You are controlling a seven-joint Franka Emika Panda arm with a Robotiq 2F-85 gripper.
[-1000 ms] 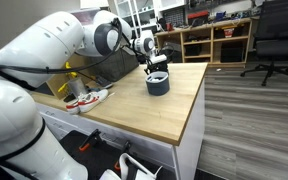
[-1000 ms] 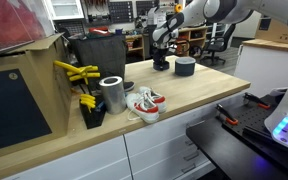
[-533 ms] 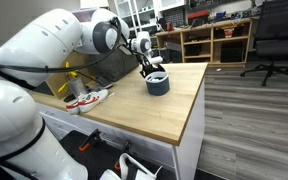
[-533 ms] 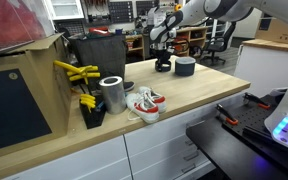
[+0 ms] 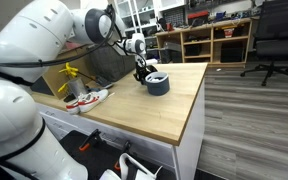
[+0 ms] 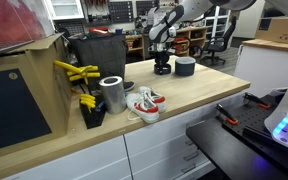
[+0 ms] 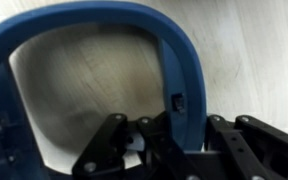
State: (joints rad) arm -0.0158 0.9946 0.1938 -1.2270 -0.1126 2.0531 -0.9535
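1. Blue ring lies on the wooden table [image 5: 159, 120], and its rim runs straight between the tips of the pincer [image 7: 169, 135] in the wrist view.
2. The pincer is clenched on that rim, with one finger [image 7: 109, 150] inside the wall and the other outside it.
3. In both exterior views the pincer [image 5: 144, 74] [image 6: 162, 64] comes down from above onto one edge of the blue ring. A separate bowl stands just beside it, upright on the tabletop.
4. A pair of white and red sneakers [image 6: 144, 102] lies well apart from the pincer, nearer the other end of the table [image 6: 189, 95].
5. A metal can [image 6: 111, 93] stands just beside the sneakers, also far from the pincer.
6. Yellow tools [image 6: 76, 72] sit beyond the can, farther again from the pincer.
7. An office chair [image 5: 272, 40] stands on the floor, well away from the pincer and off the table.
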